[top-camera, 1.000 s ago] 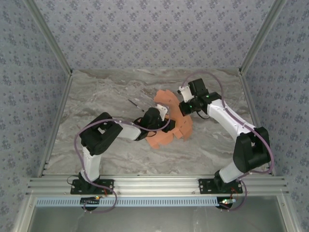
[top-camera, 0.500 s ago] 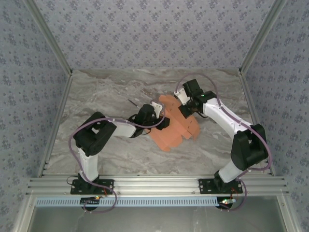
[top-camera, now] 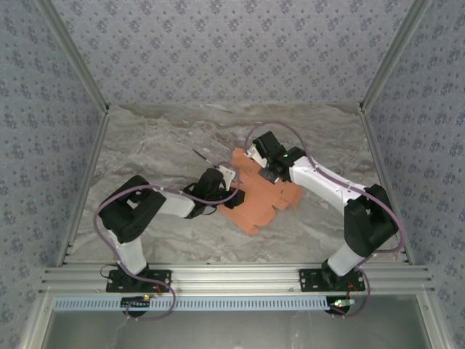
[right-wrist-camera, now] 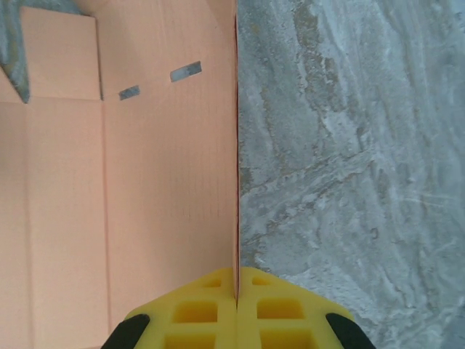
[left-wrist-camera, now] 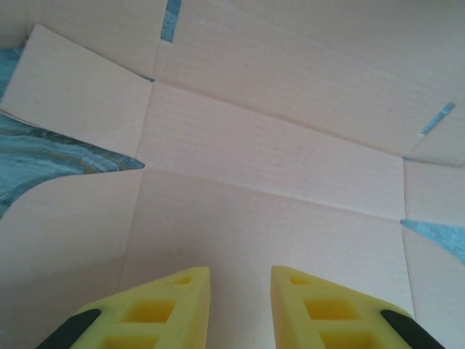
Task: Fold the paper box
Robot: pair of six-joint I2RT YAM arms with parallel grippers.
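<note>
The paper box [top-camera: 265, 200] lay unfolded on the marbled table [top-camera: 160, 145], its far edge held up. The left gripper [top-camera: 229, 191] was at its left edge, the right gripper [top-camera: 266, 171] at its far edge.

One paper box [top-camera: 256, 206], two hands [left-wrist-camera: 240, 283] [right-wrist-camera: 236, 280]

The salmon-orange thin cardboard sheet [right-wrist-camera: 167, 182] shows plain and unpatterned left of the right gripper [right-wrist-camera: 237, 275] — its yellow foam fingers [right-wrist-camera: 196, 313] black-trimmed. To their right is the grey, white-veined marble table top [right-wrist-camera: 349, 145] — beyond it, blue-grey flower-patterned walls [top-camera: 218, 51].
</note>
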